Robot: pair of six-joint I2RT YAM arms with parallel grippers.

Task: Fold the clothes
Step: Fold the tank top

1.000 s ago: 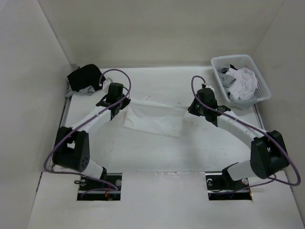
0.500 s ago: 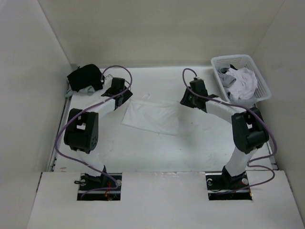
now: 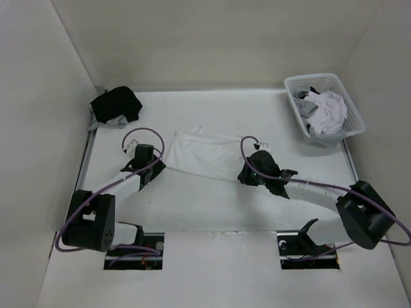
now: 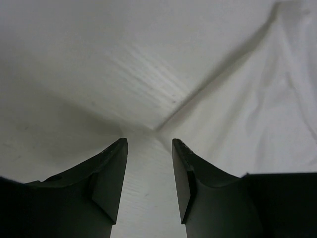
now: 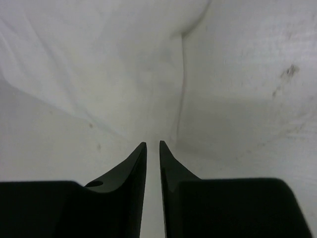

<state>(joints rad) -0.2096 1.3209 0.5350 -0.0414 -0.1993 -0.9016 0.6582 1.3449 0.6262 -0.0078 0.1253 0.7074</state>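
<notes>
The clothes in play are a white tank top [image 3: 204,156] lying flat mid-table, straps toward the back. My left gripper [image 3: 156,164] sits low at its near left corner. In the left wrist view the jaws [image 4: 148,144] stand open, white fabric [image 4: 257,99] ahead and a corner of it just past the tips. My right gripper [image 3: 243,174] is at the near right corner. Its fingers [image 5: 153,144] are a narrow slit apart, and the garment's corner [image 5: 109,59] lies right at their tips. Neither gripper holds anything that I can see.
A dark pile of clothes [image 3: 115,104] lies at the back left corner. A white lattice basket [image 3: 350,122] with crumpled white and grey garments [image 3: 324,110] stands at the back right. White walls enclose the table [image 3: 192,205] on three sides.
Both grippers let go of the top they held stretched between them. It dropped flat, and both arms swung back to its near corners. The right jaws are opening.
</notes>
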